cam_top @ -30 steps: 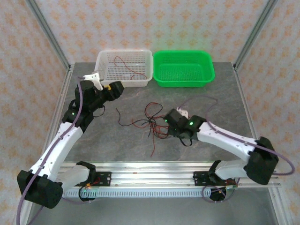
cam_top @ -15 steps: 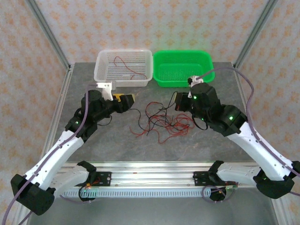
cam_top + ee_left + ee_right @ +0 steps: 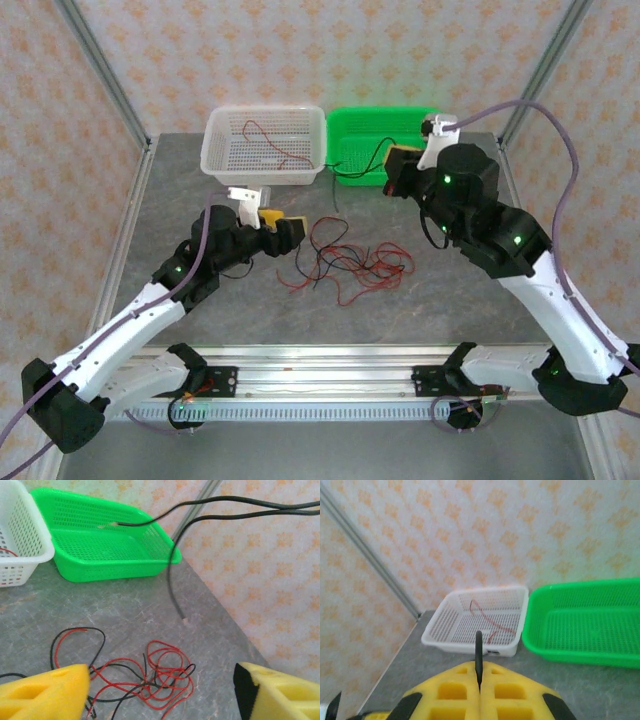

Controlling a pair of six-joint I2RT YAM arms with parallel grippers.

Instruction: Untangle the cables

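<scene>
A tangle of thin red and black cables (image 3: 345, 262) lies on the grey table (image 3: 450, 290), seen close in the left wrist view (image 3: 160, 675). My left gripper (image 3: 283, 222) hovers just left of it, open, with the tangle between and beyond its yellow fingers (image 3: 45, 695). My right gripper (image 3: 398, 165) is raised over the green basket's front edge, shut on one black cable (image 3: 479, 652). That cable (image 3: 352, 160) hangs in the air (image 3: 170, 580), its free end dangling above the table. A single red cable (image 3: 272, 140) lies in the white basket (image 3: 222, 125).
The green basket (image 3: 440, 160) stands right of the white one at the table's back; nothing is visible inside it. Metal frame posts (image 3: 100, 70) rise at the back corners. The arm bases sit on a rail (image 3: 320, 385) along the near edge.
My right gripper has lifted from the tangle and swung back to the green basket, drawing a black cable out. My left gripper has moved right, close to the tangle.
</scene>
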